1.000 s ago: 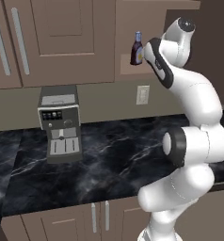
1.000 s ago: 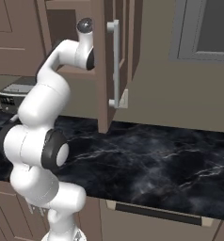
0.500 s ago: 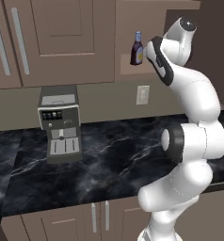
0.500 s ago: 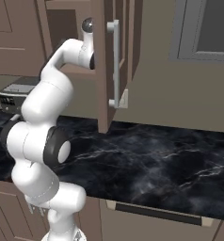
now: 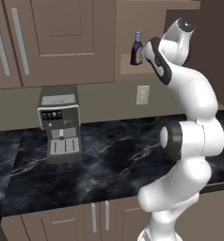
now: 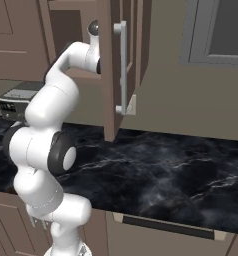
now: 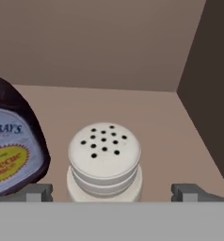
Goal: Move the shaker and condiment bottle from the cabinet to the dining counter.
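Gripper (image 7: pixel 111 193) reached into the open cabinet (image 5: pixel 132 70), jaws spread wide, one fingertip (image 7: pixel 36 192) on each side of the shaker (image 7: pixel 104 162), nothing clamped. Shaker stood upright on the cabinet shelf, holed top facing the hand camera, midway between the tips; contact could not be told. Condiment bottle (image 7: pixel 12 150) stood just beside the shaker, to its left, label partly readable. In the left base view the bottle (image 5: pixel 137 49) stood upright about midway back on the shelf. Coffee machine (image 5: pixel 60 123) sat on the black marble worktop (image 5: pixel 114 160) below. Cabinet door (image 6: pixel 122 70) stood open.
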